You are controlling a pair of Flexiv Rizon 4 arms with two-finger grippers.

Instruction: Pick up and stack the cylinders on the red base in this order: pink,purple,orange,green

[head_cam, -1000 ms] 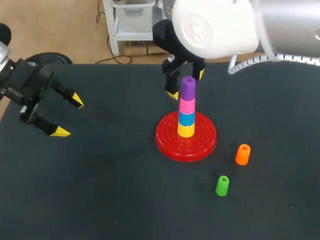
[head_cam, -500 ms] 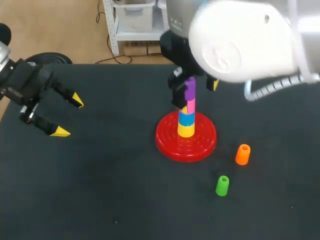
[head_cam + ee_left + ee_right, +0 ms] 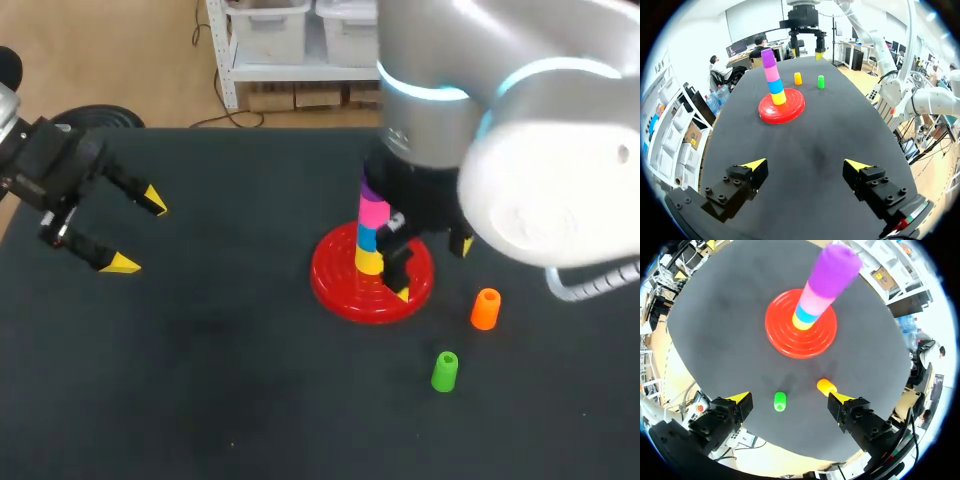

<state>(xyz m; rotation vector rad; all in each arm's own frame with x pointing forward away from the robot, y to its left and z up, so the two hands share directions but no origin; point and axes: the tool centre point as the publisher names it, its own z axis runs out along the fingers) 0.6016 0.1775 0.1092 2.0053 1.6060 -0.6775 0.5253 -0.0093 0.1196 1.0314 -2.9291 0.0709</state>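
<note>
Hovering right claw (image 3: pixel 790 398) spread wide, purple cylinder (image 3: pixel 835 268) topmost

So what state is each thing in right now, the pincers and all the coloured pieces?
red base: lying flat, carrying four cylinders.
yellow cylinder: stacked, lowest.
blue cylinder: stacked on the yellow.
pink cylinder: stacked on the blue.
purple cylinder: stacked on top.
orange cylinder: upright, loose, unstacked.
green cylinder: upright, loose, unstacked.
left pincer: open, empty.
right pincer: open, empty, near the red base.
</note>
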